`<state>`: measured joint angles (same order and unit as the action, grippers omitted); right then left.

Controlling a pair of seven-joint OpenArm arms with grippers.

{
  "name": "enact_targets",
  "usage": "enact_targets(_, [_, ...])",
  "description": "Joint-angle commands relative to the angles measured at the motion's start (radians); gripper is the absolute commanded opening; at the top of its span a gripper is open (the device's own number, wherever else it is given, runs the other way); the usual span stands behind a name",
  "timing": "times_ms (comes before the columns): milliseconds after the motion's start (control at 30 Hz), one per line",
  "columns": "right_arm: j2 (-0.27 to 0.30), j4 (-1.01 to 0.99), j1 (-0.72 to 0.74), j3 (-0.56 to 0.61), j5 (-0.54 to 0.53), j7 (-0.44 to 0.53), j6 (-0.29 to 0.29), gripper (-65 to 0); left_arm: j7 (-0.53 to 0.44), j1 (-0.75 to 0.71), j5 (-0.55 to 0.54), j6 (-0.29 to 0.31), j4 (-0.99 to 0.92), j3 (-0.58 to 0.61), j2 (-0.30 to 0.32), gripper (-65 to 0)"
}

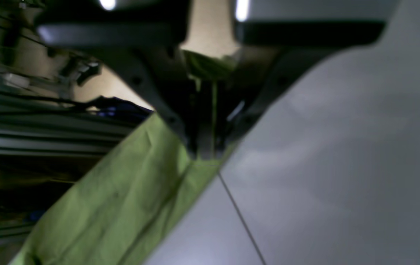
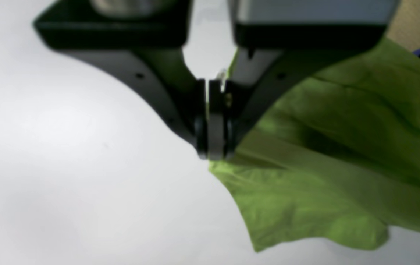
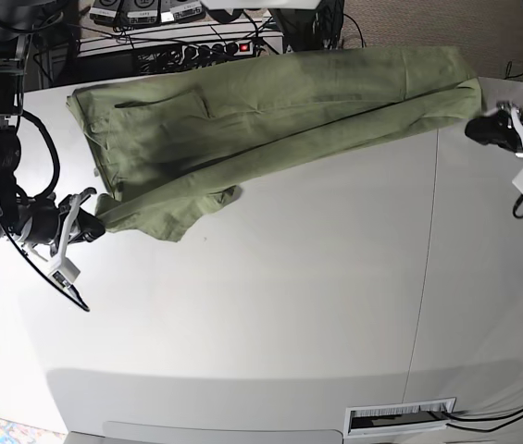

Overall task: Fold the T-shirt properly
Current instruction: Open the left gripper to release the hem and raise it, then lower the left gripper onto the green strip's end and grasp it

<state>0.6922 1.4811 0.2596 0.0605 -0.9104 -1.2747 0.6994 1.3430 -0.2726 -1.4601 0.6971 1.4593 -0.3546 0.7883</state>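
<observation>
The green T-shirt (image 3: 270,106) lies stretched in a long band across the far part of the white table (image 3: 289,305), from far left to far right. My left gripper (image 3: 479,128) is at the base view's right, shut on the shirt's right end. In the left wrist view the gripper (image 1: 205,152) pinches the cloth (image 1: 121,206), which hangs away to the lower left. My right gripper (image 3: 99,222) is at the base view's left, shut on the shirt's lower left edge. In the right wrist view the gripper (image 2: 212,152) grips the cloth (image 2: 324,158), which spreads to the right.
A power strip and cables (image 3: 196,46) lie beyond the table's far edge. A seam (image 3: 425,277) runs down the table on the right. A vent slot (image 3: 400,416) sits at the near edge. Cables trail from both arms.
</observation>
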Motion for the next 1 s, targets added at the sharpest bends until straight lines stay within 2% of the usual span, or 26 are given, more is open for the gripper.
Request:
enact_targets(0, [0.019,0.014,0.022,-0.009,-0.013,0.021,-0.001,-65.0,-0.012,-0.004,-0.023,0.001,0.012,-0.012,0.018,-65.0])
enact_targets(200, [0.019,0.014,0.017,-0.009,-0.013,0.021,-0.001,-65.0,-0.007,-0.027,-0.023,0.001,0.012,-0.012,-0.035,-65.0])
enact_targets(433, [0.020,0.014,0.017,-0.009,-0.013,0.021,-0.001,-65.0,0.010,-0.053,-0.023,0.001,0.012,-0.012,-0.038,-65.0])
enact_targets(600, [0.019,0.014,0.017,-0.009,-0.014,0.022,-0.001,-65.0,-0.011,-0.105,-0.023,0.001,0.011,-0.012,-0.038,-65.0])
enact_targets(733, [0.020,0.015,0.017,-0.009,-0.017,0.021,-0.001,-65.0,-0.095,-0.109,-0.023,0.001,0.011,-0.012,-0.055,-65.0])
enact_targets(833, [0.020,0.017,0.017,-0.009,-0.017,0.022,-0.001,-65.0,-0.218,-0.109,0.093,0.001,0.011,-0.012,-0.074,-65.0])
enact_targets(967, [0.020,0.017,0.018,-0.009,-0.017,0.023,-0.001,-65.0,-0.326,-0.109,0.216,0.001,0.011,0.013,-0.079,-65.0])
